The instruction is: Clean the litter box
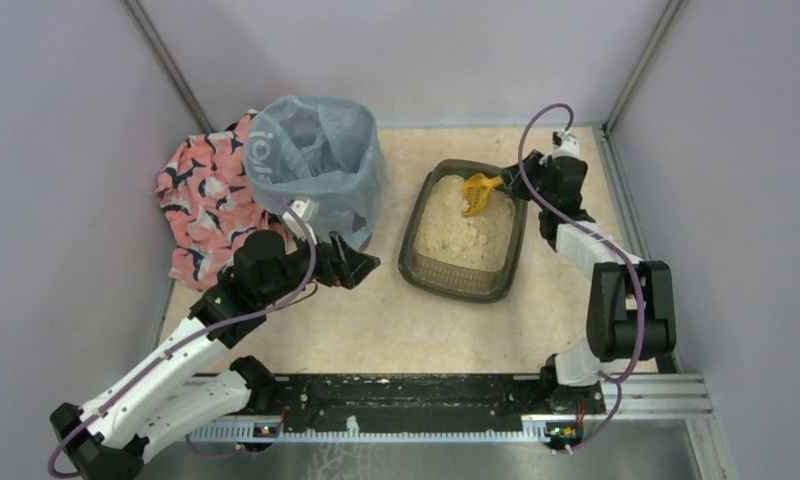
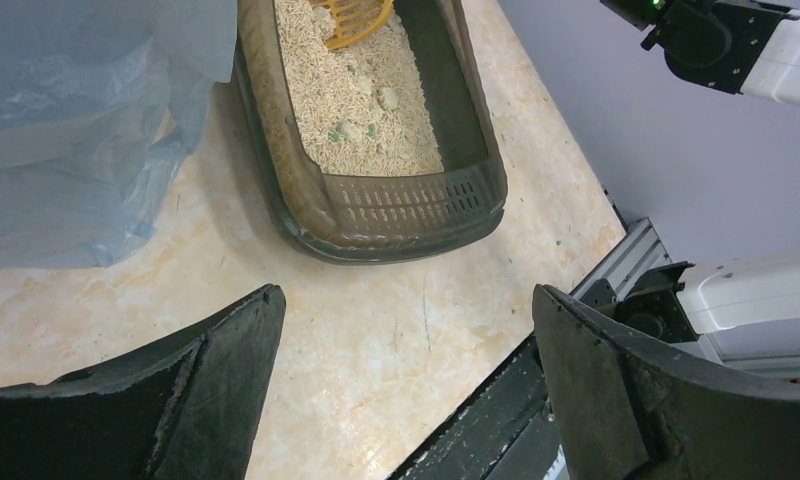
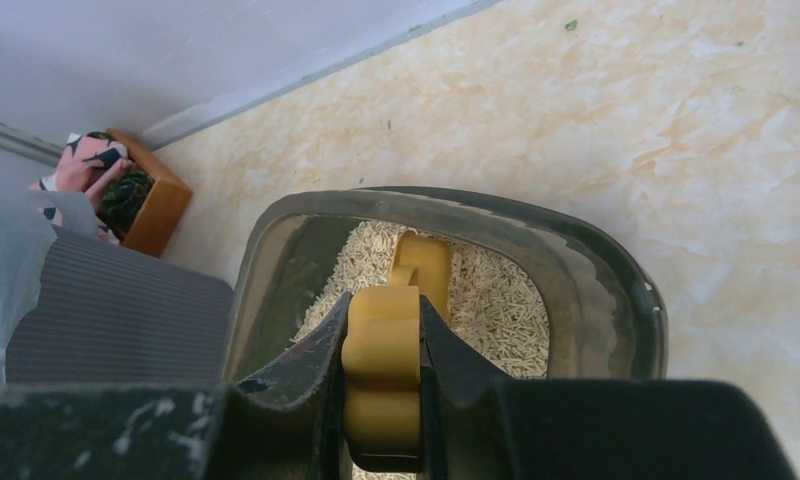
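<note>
Pinching yellow plastic scoop (image 1: 479, 190) at far end of dark translucent rectangular litter box (image 1: 454, 283): right gripper (image 3: 386, 305). Left gripper (image 2: 408, 300) wide open, empty.

The litter box (image 1: 454, 284) is a shallow, dark grey-brown, translucent plastic tray, rectangular with rounded corners. It sits flat and upright on the right half of the worktop (image 1: 376, 320). Its long side runs away from the arms, with the far end angled slightly to the right. The near end wall carries a sloped ledge pierced with rows of small slots. Beige granular litter (image 1: 446, 228) covers the floor of the tray, with several pale lumps on top, some flecked with green. A yellow scoop (image 1: 479, 190) dips into the litter at the far end.
</note>
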Motion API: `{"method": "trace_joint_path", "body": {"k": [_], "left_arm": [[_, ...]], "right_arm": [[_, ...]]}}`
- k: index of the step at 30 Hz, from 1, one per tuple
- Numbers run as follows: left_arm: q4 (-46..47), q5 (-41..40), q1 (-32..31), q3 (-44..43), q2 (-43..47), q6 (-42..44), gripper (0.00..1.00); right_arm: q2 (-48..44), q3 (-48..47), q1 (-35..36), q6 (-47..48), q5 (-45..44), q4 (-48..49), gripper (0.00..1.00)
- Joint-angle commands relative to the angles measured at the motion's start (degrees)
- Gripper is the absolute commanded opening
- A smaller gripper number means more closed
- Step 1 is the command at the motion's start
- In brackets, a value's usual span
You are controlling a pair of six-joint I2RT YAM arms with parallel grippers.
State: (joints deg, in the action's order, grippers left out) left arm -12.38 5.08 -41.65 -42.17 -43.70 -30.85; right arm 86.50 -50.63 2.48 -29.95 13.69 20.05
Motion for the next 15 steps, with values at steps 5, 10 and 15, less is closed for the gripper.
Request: {"method": "trace_joint_path", "body": {"k": [5, 10, 15], "left_arm": [[4.5, 1.8, 0.0, 1.6, -1.4, -0.7, 0.99], [5.2, 2.6, 0.0, 1.9, -1.8, -1.1, 0.99], [4.7, 2.6, 0.0, 2.0, -1.0, -1.1, 0.99]], "right_arm": [[2.1, 5.8, 0.5, -8.1, 10.3, 8.6, 0.00], [1.7, 8.9, -2.1, -12.8, 15.0, 14.5, 0.00], [0.0, 10.8, -8.6, -14.4, 18.7, 16.4, 0.00]]}}
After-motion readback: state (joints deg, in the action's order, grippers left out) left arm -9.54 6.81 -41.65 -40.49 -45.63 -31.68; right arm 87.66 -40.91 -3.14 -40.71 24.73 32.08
